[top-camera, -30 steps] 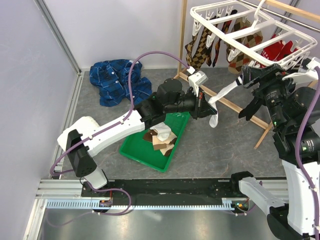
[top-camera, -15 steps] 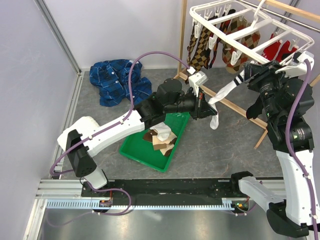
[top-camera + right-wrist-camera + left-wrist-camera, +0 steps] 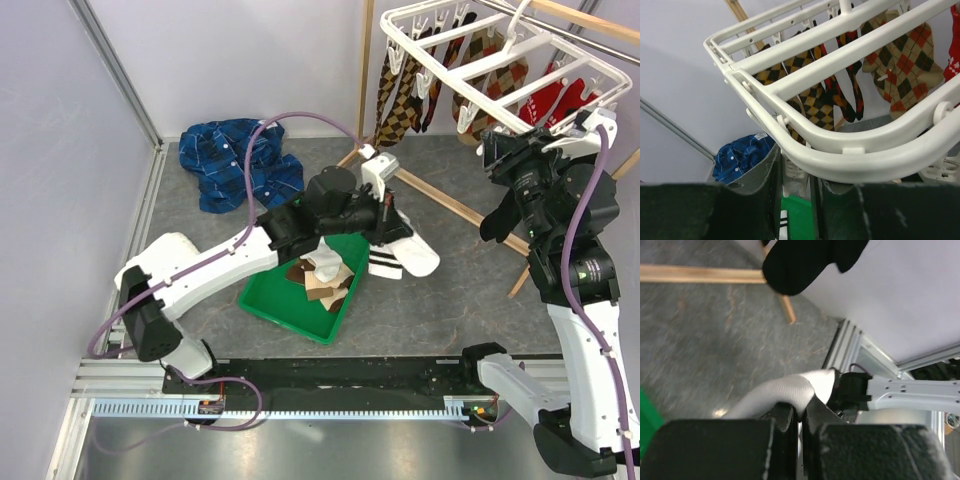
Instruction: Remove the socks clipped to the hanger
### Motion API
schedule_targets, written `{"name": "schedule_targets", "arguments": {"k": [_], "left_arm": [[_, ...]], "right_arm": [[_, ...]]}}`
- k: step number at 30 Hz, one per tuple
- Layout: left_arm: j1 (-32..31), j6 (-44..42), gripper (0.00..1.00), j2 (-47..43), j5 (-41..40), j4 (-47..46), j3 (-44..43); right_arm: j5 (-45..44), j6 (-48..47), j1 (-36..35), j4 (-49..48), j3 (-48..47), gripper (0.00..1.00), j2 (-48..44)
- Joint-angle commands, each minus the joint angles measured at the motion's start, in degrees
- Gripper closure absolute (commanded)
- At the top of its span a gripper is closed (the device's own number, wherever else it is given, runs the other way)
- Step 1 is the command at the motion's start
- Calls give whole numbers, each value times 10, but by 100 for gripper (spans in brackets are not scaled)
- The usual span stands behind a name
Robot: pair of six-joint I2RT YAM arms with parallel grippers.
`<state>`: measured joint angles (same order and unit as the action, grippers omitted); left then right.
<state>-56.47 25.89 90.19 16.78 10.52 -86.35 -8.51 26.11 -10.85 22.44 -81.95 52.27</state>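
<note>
The white hanger (image 3: 470,80) hangs at the top right with brown argyle socks (image 3: 395,90), tan socks (image 3: 490,60) and red socks (image 3: 555,90) clipped to it. My left gripper (image 3: 385,222) is shut on a white sock with black stripes (image 3: 408,256), which hangs free over the floor just right of the green tray (image 3: 270,310). The left wrist view shows the fingers (image 3: 785,420) pinching the white sock (image 3: 785,392). My right gripper (image 3: 490,150) is under the hanger's near corner, and its jaws are closed on a white clip (image 3: 799,167) below the frame (image 3: 850,155).
The green tray holds a pile of tan and white socks (image 3: 325,275). A blue plaid shirt (image 3: 235,160) lies at the back left. The wooden stand's base bars (image 3: 460,210) run across the floor under the hanger. A metal rail borders the left side.
The white striped sock has come off the hanger. My left gripper has carried it slightly down and left, towards the tray. The right gripper stays at the hanger's corner.
</note>
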Motion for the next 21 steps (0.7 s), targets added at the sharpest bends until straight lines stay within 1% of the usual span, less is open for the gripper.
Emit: {"name": "schedule_targets", "arguments": {"k": [1, 2, 4, 5, 7, 8, 10, 11, 12, 13, 15, 16, 17, 18, 19, 20, 21], "left_arm": [[16, -3, 98, -83, -114, 91, 59], [22, 5, 98, -118, -140, 98, 104], [44, 18, 98, -152, -145, 109, 149], [51, 30, 98, -166, -145, 112, 187], [67, 38, 98, -197, -145, 126, 220], [72, 43, 98, -201, -147, 132, 246], [82, 47, 98, -201, -145, 139, 269], [86, 48, 98, -194, -141, 137, 288], [92, 46, 98, -188, -141, 139, 296], [92, 46, 98, -170, -147, 137, 301], [97, 67, 98, -151, -183, 138, 320], [100, 77, 96, -124, -185, 137, 326], [102, 89, 94, -112, -179, 142, 334], [105, 95, 90, -97, -179, 149, 336], [106, 101, 82, -83, -184, 155, 339], [106, 106, 78, -80, -191, 163, 340], [106, 106, 74, -83, -196, 166, 340]], "right_arm": [[21, -20, 1, -6, 18, 72, -16], [12, -25, 0, -4, 19, 65, -19], [8, -37, 1, 2, 16, 59, -20], [13, -38, 0, 3, 15, 54, -21], [23, -39, 0, 4, 20, 49, -23], [37, -40, 0, 4, 21, 45, -28], [46, -51, 1, 5, 34, 40, -32], [46, -53, 1, 7, 38, 36, -40], [46, -54, 0, 7, 43, 34, -44], [47, -55, 0, 9, 50, 32, -47], [56, -58, 1, 21, 52, 23, -57], [60, -62, 1, 26, 53, 19, -61], [62, -74, 1, 42, 53, 13, -70], [63, -79, 1, 51, 52, 10, -76], [56, -84, 1, 63, 50, 7, -81], [54, -91, 0, 85, 47, 4, -89], [54, -98, 1, 95, 45, 3, -95]]}}
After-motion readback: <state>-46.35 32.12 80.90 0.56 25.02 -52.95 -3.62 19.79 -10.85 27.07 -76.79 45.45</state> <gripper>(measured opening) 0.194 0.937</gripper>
